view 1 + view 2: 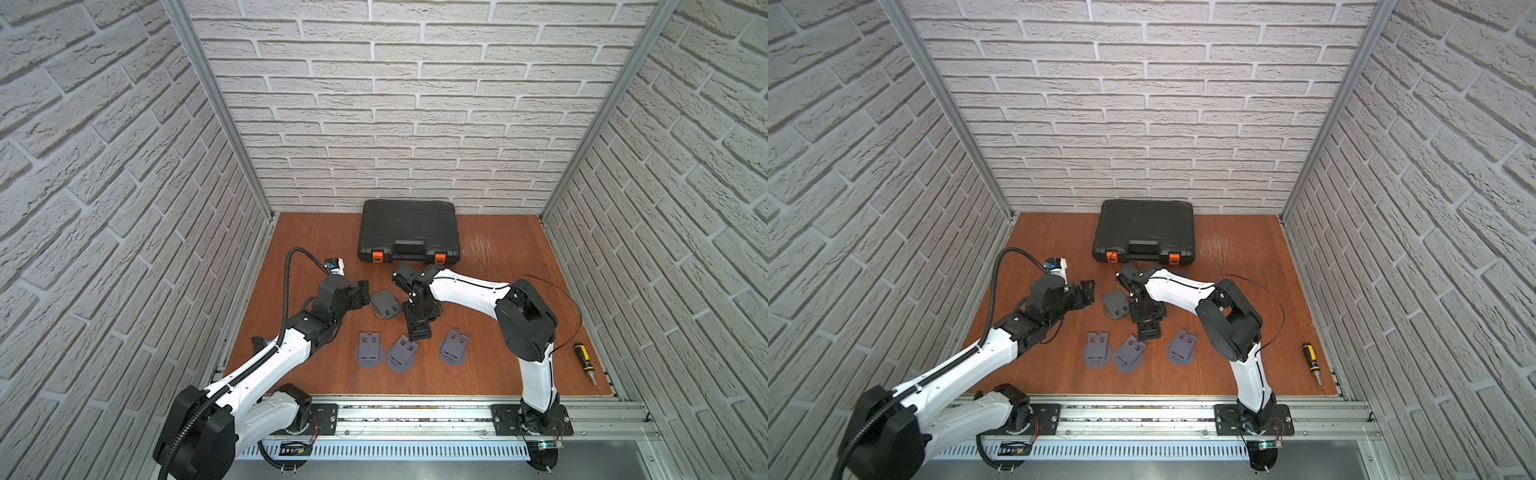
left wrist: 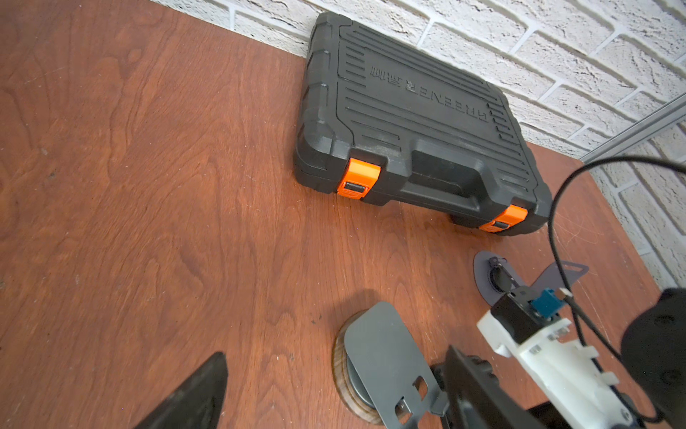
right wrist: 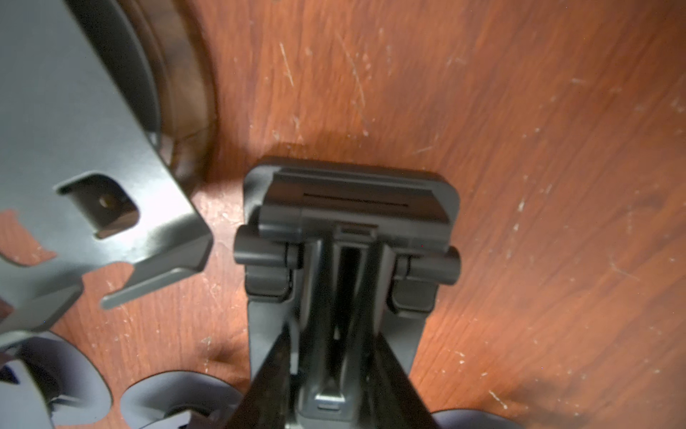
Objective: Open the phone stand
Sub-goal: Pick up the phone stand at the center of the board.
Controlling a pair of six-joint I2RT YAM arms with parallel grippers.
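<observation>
On the desk (image 1: 498, 270), the right fingers (image 3: 267, 393) clasp a black phone stand (image 3: 352, 200) while the left fingers (image 2: 193, 397) hang spread wide nearby.

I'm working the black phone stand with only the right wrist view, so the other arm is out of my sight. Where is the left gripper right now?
Observer: The left gripper hangs open and empty. A grey stand lies between it and your phone stand.
Operator: Is anything behind my arm?
Observer: A closed black toolbox lies at the far end of the table.
Operator: And out to my right?
Observer: A screwdriver lies near the right edge, apart from everything else.
</observation>
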